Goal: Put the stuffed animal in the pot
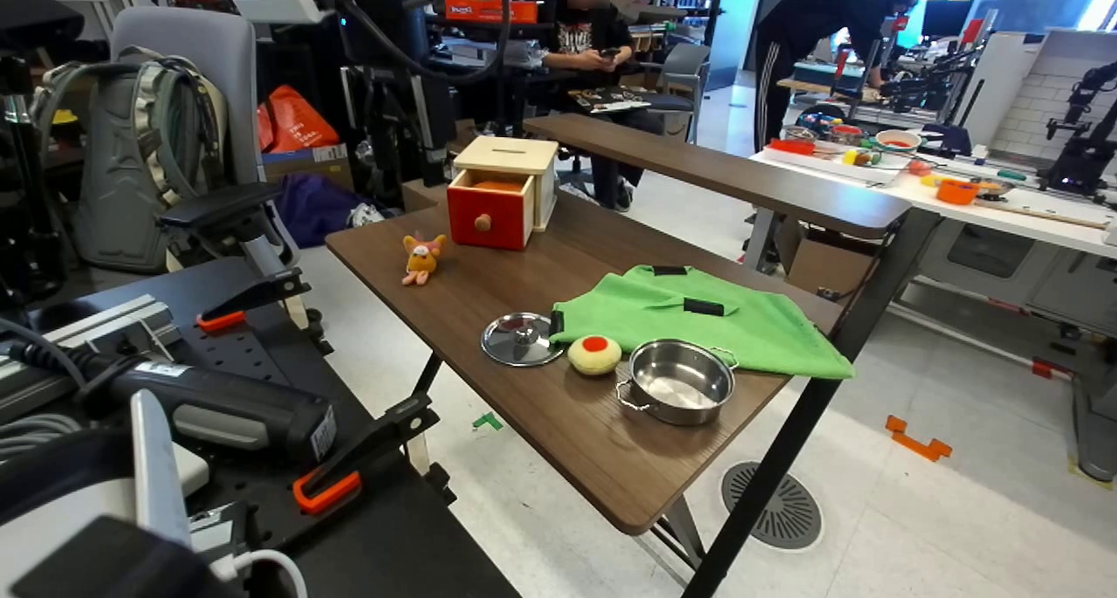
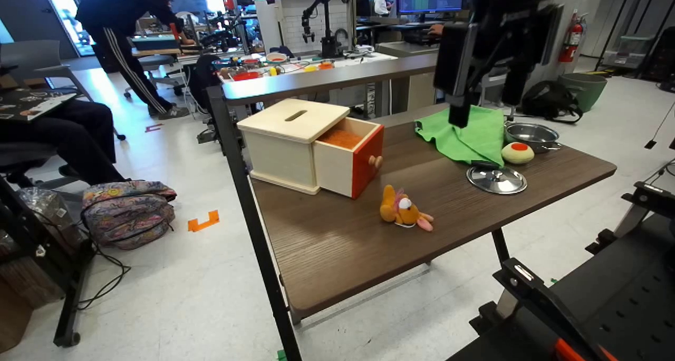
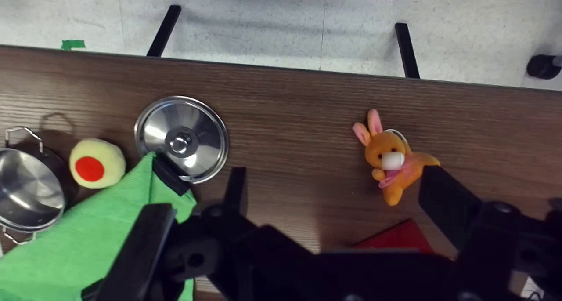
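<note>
The stuffed animal, a small orange-tan plush rabbit with pink ears, lies on the brown table in both exterior views [image 1: 422, 259] [image 2: 402, 209]. In the wrist view the stuffed animal [image 3: 401, 175] is right of centre, beside the right fingertip, which overlaps its edge in the picture. The shiny silver pot [image 1: 682, 387] stands empty at the far end of the table from the toy; it also shows in an exterior view [image 2: 533, 134] and at the left edge of the wrist view [image 3: 28, 189]. My gripper [image 3: 336, 178] is wide open with nothing between its fingers. It hangs above the table in an exterior view [image 2: 486, 104].
A silver lid [image 1: 521, 339] and a cream plush with a red spot [image 1: 595, 355] lie near the pot. A green cloth [image 1: 698, 319] spreads beside them. A wooden box [image 2: 292, 145] with its red-fronted drawer [image 2: 367, 161] pulled out stands near the toy. A raised shelf [image 1: 724, 175] runs along the table.
</note>
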Controlling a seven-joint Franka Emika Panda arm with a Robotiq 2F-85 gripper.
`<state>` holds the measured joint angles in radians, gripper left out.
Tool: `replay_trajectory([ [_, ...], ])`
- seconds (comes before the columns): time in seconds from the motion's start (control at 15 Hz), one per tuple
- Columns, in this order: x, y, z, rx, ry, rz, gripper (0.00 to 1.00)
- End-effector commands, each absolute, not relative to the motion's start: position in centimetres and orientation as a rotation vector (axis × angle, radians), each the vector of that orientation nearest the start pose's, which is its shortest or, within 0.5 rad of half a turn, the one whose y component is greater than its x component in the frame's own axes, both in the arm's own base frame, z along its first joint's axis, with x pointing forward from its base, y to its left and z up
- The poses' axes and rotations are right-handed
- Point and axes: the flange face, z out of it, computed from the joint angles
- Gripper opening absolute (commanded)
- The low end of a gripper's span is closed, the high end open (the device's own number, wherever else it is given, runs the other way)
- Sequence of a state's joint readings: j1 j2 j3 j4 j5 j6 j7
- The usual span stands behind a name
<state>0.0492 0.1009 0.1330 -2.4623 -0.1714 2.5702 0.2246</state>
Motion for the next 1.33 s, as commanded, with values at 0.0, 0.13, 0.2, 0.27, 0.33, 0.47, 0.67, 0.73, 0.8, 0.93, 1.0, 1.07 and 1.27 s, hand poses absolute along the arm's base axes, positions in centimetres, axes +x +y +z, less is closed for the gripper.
replay_trajectory([
  [0.0, 49.8, 12.4, 22.8, -3.196, -0.247, -0.082, 1.0],
  [0.13, 50.6, 14.0, 21.0, -3.161, -0.295, -0.069, 1.0],
  [0.2, 51.0, 14.7, 20.3, -3.151, -0.307, -0.068, 1.0],
  [0.27, 51.3, 15.3, 19.4, -3.14, -0.319, -0.055, 1.0],
  [0.33, 51.6, 15.8, 18.5, -3.135, -0.326, -0.044, 1.0],
  [0.47, 52.2, 16.3, 16.7, -3.13, -0.33, -0.035, 1.0],
  [0.67, 52.9, 16.5, 13.9, -3.146, -0.335, -0.017, 1.0],
  [0.73, 53.1, 16.5, 13.1, -3.15, -0.336, -0.003, 1.0],
  [0.8, 53.2, 16.5, 12.3, -3.155, -0.338, 0.012, 1.0],
  [0.93, 53.3, 16.6, 11.1, -3.159, -0.348, 0.035, 0.75],
  [1.0, 53.4, 16.7, 10.7, -3.165, -0.358, 0.04, 0.74],
  [1.07, 53.4, 16.7, 10.3, -3.165, -0.364, 0.037, 0.65],
  [1.27, 53.4, 16.8, 9.7, -3.166, -0.369, 0.055, 0.42],
])
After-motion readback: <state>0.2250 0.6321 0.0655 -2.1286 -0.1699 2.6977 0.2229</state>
